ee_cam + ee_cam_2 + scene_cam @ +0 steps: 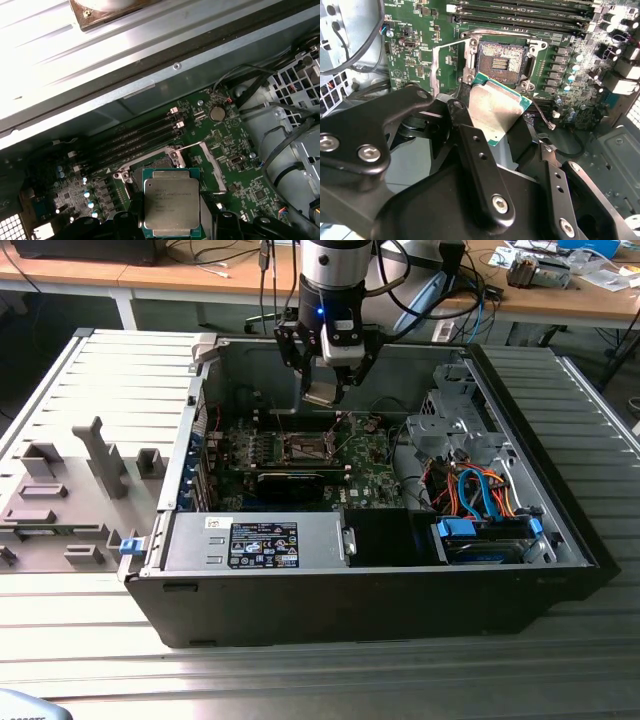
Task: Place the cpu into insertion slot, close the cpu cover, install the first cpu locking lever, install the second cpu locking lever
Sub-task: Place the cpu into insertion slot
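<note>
- Black claw is clamped on the cpu, with one finger at each side of the chip.
- This cpu hangs in the air just above the insertion slot and is apart from it.
- Dark centre of the slot lies bare on the green circuit board.
- Beside the slot, the cpu cover seems to stand open, though the thin frame is hard to judge.
- All of it sits inside the open computer case.
</note>
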Controlling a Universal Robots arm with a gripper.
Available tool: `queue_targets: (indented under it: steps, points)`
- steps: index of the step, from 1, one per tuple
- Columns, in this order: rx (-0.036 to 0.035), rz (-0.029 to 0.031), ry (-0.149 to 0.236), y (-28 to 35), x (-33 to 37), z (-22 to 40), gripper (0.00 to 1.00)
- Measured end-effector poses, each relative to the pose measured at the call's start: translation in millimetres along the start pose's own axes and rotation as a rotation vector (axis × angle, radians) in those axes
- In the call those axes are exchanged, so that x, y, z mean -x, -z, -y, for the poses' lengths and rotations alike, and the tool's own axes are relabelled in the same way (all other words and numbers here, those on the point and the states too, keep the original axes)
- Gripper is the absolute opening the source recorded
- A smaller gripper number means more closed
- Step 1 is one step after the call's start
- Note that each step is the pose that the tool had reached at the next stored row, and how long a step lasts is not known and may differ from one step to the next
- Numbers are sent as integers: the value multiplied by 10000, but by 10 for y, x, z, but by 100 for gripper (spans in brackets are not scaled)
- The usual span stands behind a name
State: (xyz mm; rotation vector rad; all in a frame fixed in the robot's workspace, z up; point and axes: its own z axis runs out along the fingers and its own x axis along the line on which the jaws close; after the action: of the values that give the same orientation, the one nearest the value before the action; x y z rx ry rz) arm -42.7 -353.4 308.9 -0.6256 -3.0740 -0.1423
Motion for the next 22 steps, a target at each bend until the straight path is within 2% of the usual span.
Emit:
queue_targets:
  steps: [22]
  points:
    - [8,36,-408,0,0,0,54]
